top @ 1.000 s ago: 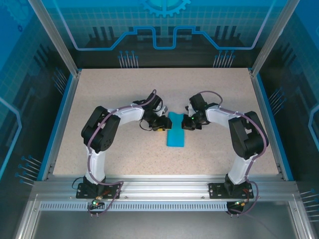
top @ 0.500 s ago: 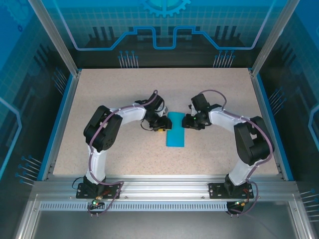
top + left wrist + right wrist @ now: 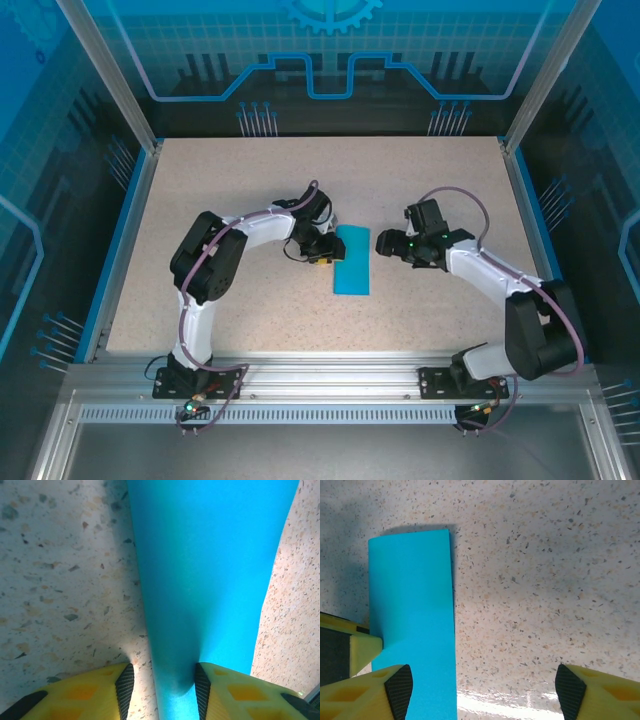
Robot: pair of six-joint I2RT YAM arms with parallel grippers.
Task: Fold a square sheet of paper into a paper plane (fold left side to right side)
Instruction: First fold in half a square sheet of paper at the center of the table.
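You've the half fold done, plane folds left: the square sheet of paper (image 3: 352, 260) lies doubled on the bench (image 3: 250, 180); the left end effector (image 3: 322, 253) straddles its 9 o'clock edge part-open, unclamped; the right end effector (image 3: 382, 243) gapes empty at 3 o'clock

A speckled beige tabletop (image 3: 420, 180) spreads beneath and beyond the left gripper (image 3: 326, 257) — blue-edged, framed by aluminium posts (image 3: 112, 75), with blue patterned panels (image 3: 200, 50) behind it.
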